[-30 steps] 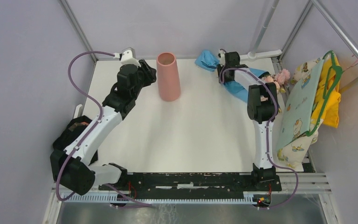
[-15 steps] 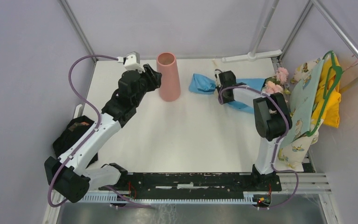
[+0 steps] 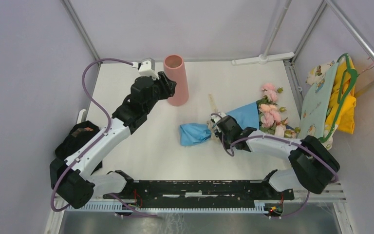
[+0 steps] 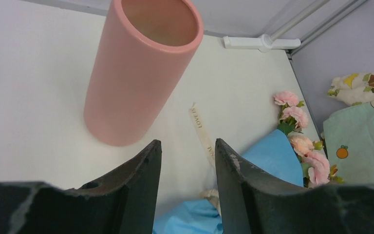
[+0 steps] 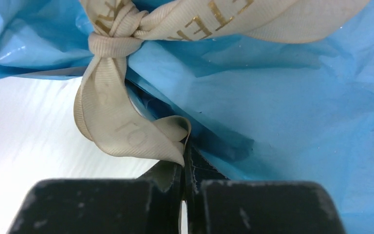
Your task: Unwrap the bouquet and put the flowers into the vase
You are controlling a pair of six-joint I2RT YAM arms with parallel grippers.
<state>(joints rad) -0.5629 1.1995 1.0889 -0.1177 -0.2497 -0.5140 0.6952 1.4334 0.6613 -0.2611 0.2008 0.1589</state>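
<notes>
Right wrist close-up: finds the right gripper point(image 5: 185, 168) pressed together, pinching a loop of cream ribbon point(image 5: 109, 129) just below its knot on the blue wrap. Top external: puts the bouquet point(image 3: 243, 117) lying on the tabletop point(image 3: 175, 156) right of centre, flowers point(image 3: 271, 114) pointing far right, crumpled tail end pointing left. Places the vase point(image 3: 176, 80) upright, far and left of centre. Catches the left gripper point(image 3: 169, 88) just beside it, jaws apart, holding nothing.

White table point(image 3: 165, 158), lavender walls point(image 3: 24, 73), metal corner poles point(image 3: 81, 31), even light.
</notes>
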